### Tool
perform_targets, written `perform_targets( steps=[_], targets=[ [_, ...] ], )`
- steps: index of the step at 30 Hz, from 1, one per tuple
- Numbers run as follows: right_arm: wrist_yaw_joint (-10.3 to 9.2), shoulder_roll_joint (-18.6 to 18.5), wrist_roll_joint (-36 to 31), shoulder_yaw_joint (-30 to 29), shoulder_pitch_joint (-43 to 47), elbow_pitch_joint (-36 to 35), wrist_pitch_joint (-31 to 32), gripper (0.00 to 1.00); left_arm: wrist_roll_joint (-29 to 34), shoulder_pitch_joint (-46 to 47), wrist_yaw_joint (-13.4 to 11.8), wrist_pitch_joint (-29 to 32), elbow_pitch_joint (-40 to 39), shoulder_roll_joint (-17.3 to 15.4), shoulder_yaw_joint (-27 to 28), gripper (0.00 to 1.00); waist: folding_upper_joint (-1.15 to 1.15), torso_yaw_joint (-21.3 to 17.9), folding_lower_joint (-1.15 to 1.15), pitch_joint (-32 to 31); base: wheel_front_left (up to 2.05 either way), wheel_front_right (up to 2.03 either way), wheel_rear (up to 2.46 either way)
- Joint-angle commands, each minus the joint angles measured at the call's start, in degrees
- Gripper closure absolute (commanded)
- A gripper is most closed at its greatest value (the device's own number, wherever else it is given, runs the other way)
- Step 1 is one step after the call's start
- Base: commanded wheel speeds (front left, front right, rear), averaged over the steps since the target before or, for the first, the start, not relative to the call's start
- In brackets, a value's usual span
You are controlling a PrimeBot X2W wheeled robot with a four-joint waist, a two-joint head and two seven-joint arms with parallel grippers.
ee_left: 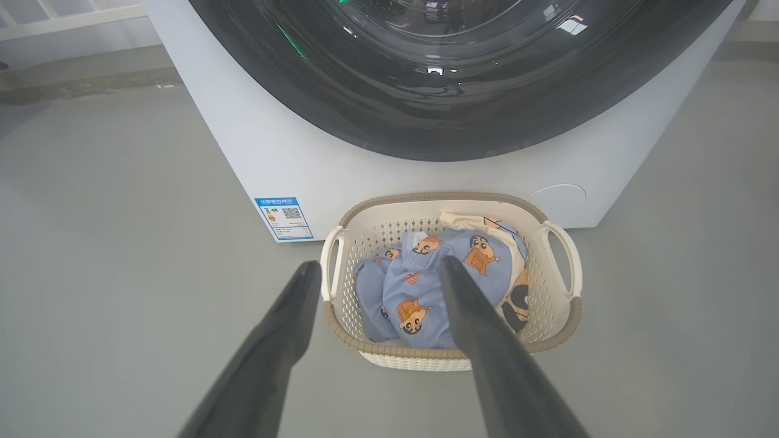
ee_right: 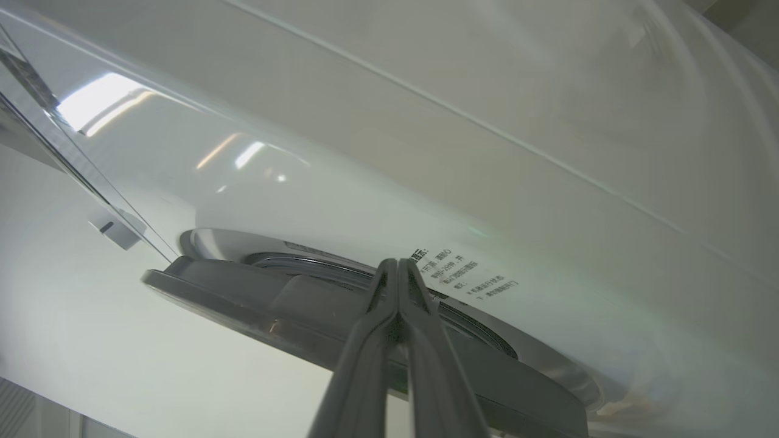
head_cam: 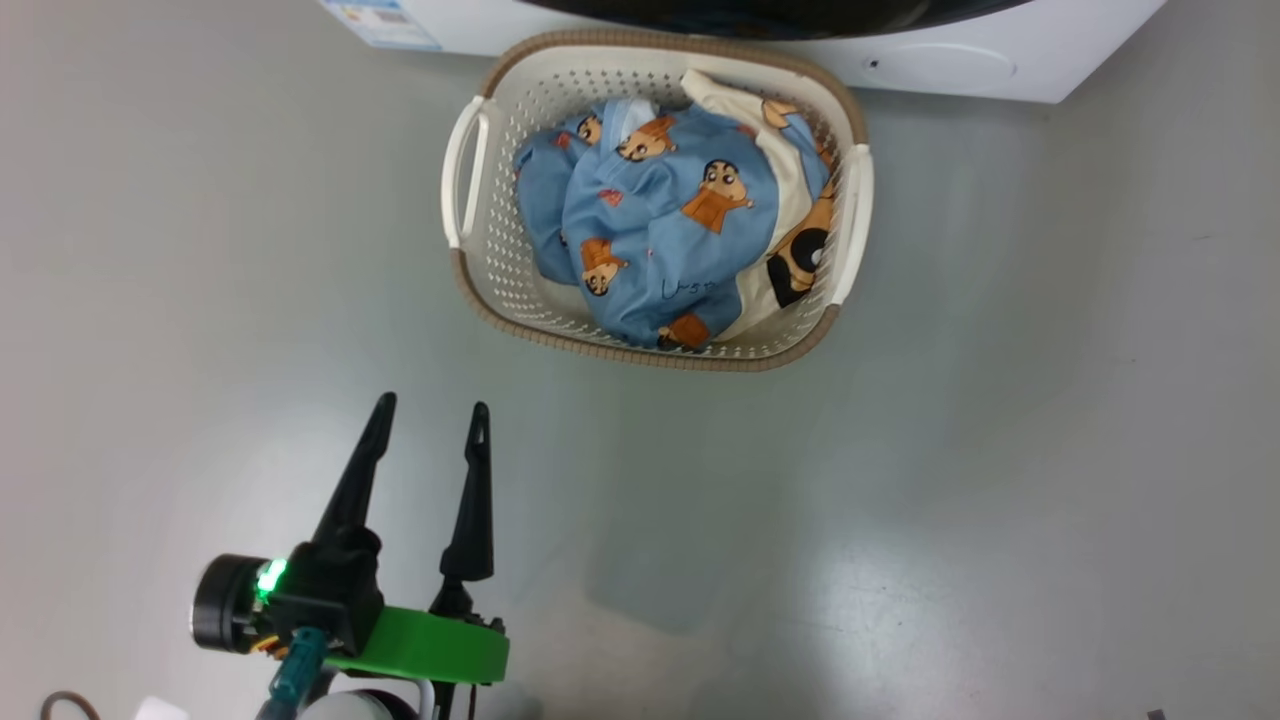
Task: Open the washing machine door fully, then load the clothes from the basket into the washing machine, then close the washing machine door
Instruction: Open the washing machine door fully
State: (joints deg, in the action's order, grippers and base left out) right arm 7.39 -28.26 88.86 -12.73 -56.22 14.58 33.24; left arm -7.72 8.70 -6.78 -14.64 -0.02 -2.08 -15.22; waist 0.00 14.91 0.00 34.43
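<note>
- The washing machine (ee_left: 286, 146) is a white front-loader standing on the grey floor (head_cam: 900, 500). Seen from the left wrist, a blue label sticker (ee_left: 284, 217) marks the lower left corner of its front and a round flap (ee_left: 557, 201) the lower right corner.
- The washing machine door (ee_left: 426, 109) is a glossy black ring around a clear glass bowl, taking up most of the front panel. In the right wrist view the ring appears edge-on.
- The basket (head_cam: 650, 355) is cream and perforated, with a brown rim and a white handle (head_cam: 462, 170) at each short end. It stands on the floor directly before the machine, below the door, with its far rim close against the foot of the front panel.
- The clothes (head_cam: 660, 230) are light-blue garments printed with orange-brown cartoon figures, heaped inside the basket. They lie over a cream piece with a dark-and-orange print on the side nearer the round flap.
- The left gripper (head_cam: 432, 405) has its two dark fingers spread wide with nothing between them. It sits on the near side of the basket, clear of the rim, with its fingers pointing towards the clothes.
- The right gripper (ee_right: 397, 263) has its fingers pressed together tip to tip, pinching nothing. The tips cross the door's dark edge just beside a printed notice (ee_right: 468, 274) on the white front. Whether they touch the door cannot be told.
</note>
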Motion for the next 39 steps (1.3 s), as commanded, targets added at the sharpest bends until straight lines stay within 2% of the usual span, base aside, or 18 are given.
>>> perform_targets(
  steps=[1, 11, 39],
  targets=[
    [0.10, -0.93, -0.48, 0.75, -0.68, -1.74, 0.55, 1.00, -0.55, 0.41, -0.46, -0.36, -1.51, -0.80, 1.42, 0.00, 0.00, 0.92, 0.00, 1.05, 0.00, 0.00, 0.00],
    [0.10, -1.62, -0.62, 3.84, -2.59, -1.94, 0.89, 1.00, -1.82, 0.80, -2.35, -0.36, -2.46, -0.80, -0.63, 0.00, 0.00, 3.01, 0.00, 2.76, 0.00, 0.00, 0.00],
    [0.10, -4.31, -0.80, 9.16, -7.19, -2.61, 1.04, 1.00, -3.56, 1.17, -3.72, -0.36, -2.90, -0.80, -3.27, 0.00, 0.00, 4.63, 0.00, 4.48, 0.00, 0.00, 0.00]
  ],
)
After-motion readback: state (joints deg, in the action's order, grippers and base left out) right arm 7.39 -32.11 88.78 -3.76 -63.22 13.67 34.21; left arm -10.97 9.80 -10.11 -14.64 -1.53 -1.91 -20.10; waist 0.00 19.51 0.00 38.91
